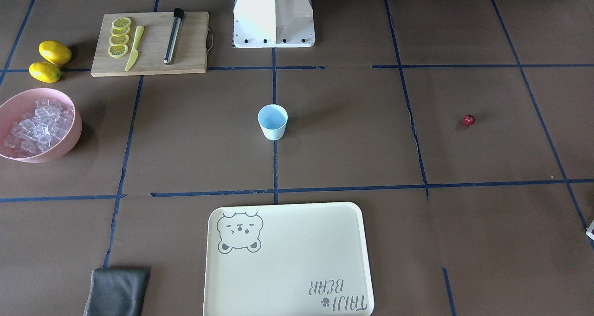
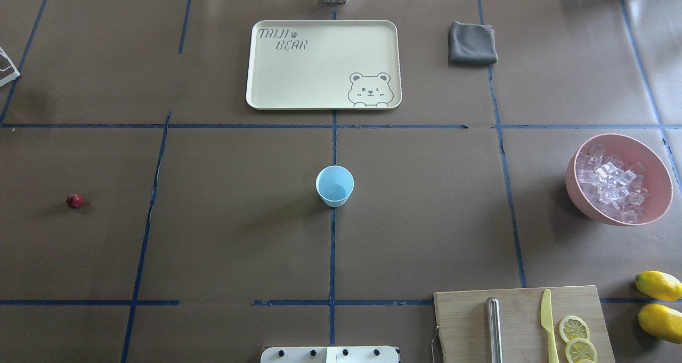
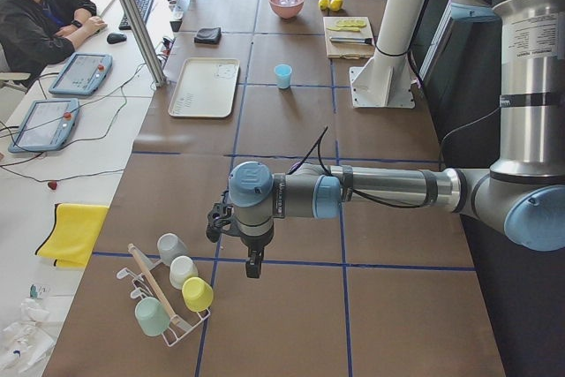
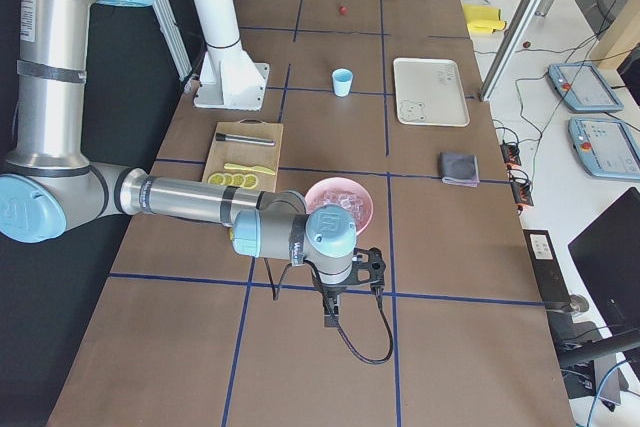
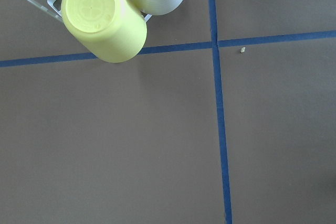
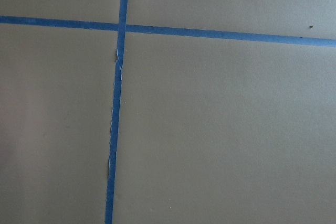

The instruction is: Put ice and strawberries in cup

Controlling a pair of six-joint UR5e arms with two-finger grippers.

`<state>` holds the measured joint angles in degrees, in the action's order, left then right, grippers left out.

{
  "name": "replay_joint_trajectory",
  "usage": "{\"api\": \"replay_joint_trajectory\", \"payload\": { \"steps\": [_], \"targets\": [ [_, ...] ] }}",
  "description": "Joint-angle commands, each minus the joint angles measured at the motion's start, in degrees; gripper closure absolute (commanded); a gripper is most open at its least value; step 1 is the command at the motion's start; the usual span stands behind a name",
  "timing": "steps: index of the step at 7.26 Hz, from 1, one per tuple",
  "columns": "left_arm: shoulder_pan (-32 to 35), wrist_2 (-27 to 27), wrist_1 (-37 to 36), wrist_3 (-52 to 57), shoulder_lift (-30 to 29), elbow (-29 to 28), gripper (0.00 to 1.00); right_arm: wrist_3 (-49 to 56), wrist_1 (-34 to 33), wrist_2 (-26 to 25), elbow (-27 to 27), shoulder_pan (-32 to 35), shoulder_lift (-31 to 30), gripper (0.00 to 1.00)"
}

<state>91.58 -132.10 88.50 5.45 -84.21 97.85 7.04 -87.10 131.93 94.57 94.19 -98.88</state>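
The light blue cup (image 1: pixel 273 122) stands upright and empty at the table's middle, also in the overhead view (image 2: pixel 334 186). The ice (image 1: pixel 37 125) fills a pink bowl (image 2: pixel 660 166) on my right side. One dark red strawberry (image 2: pixel 74 201) lies alone on my left side (image 1: pixel 468 119). My left gripper (image 3: pixel 253 267) shows only in the exterior left view, far from the cup, near a cup rack; I cannot tell if it is open. My right gripper (image 4: pixel 330 317) shows only in the exterior right view, just beyond the bowl; I cannot tell its state.
A cream tray (image 2: pixel 319 64) lies beyond the cup, a grey cloth (image 2: pixel 472 43) beside it. A cutting board (image 1: pixel 153 42) holds lemon slices, a yellow knife and a metal rod; two lemons (image 1: pixel 54 52) lie next to it. A rack of cups (image 5: pixel 104 19) stands at the left end.
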Motion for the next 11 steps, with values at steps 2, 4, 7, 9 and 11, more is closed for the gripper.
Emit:
{"api": "replay_joint_trajectory", "payload": {
  "steps": [2,4,7,9,11],
  "targets": [
    [-0.09,0.00,-0.26,-0.09,0.01,-0.02,0.00,-0.01,-0.09,0.17,0.09,0.03,-0.09,0.00],
    [-0.09,0.00,-0.26,-0.08,0.01,-0.02,0.00,-0.62,-0.17,0.96,-0.09,-0.06,-0.09,0.00],
    [-0.18,-0.17,0.00,-0.09,0.80,-0.02,0.00,-0.97,0.00,3.40,2.28,-0.06,0.53,0.00],
    [-0.18,-0.18,0.01,-0.09,0.88,-0.11,0.00,-2.11,4.55,4.47,3.07,-0.50,0.79,0.00],
    [-0.18,-0.44,0.01,0.00,1.23,0.06,0.00,-5.45,7.28,11.38,5.36,-2.78,0.70,0.00]
  ]
}}
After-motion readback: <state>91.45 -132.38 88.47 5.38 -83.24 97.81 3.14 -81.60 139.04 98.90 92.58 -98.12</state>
